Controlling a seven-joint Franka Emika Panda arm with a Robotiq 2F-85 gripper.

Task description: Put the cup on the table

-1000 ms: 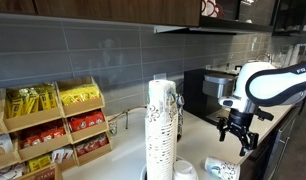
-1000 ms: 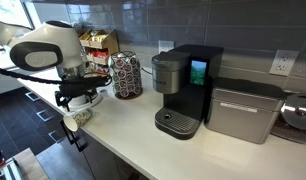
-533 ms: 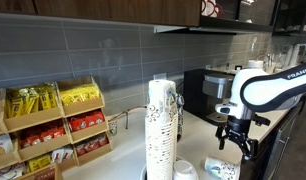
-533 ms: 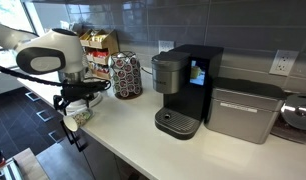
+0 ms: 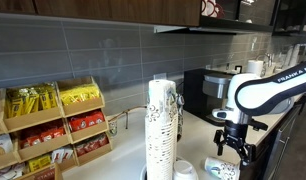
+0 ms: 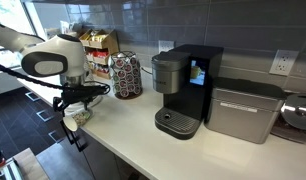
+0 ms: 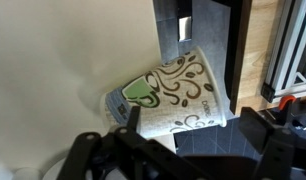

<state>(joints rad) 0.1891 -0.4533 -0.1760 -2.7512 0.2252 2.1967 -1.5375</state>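
white paper with brown scribbles and a green patch: your cup (image 7: 178, 95) lies on its side on the pale worktop (image 7: 53, 70), right by the front edge, its wider end turned toward the edge. in the wrist view your fingers (image 7: 123, 135) are spread wide, one on either side of the cup's near part. they are not pinching it, and whether they brush it you cannot tell from here.

in both exterior views the cup (image 6: 78, 117) sits directly under the fingers (image 6: 78, 98), which hang just above it from the white arm (image 6: 53, 62). in an exterior view the cup (image 5: 221, 168) lies near the tall stacked cups (image 5: 160, 125). further along the worktop the wooden snack rack (image 5: 53, 125) stands against the grey tiled wall. in an exterior view a round pod holder (image 6: 125, 75) stands near the arm, and the black coffee machine (image 6: 188, 90) is well apart from the cup.
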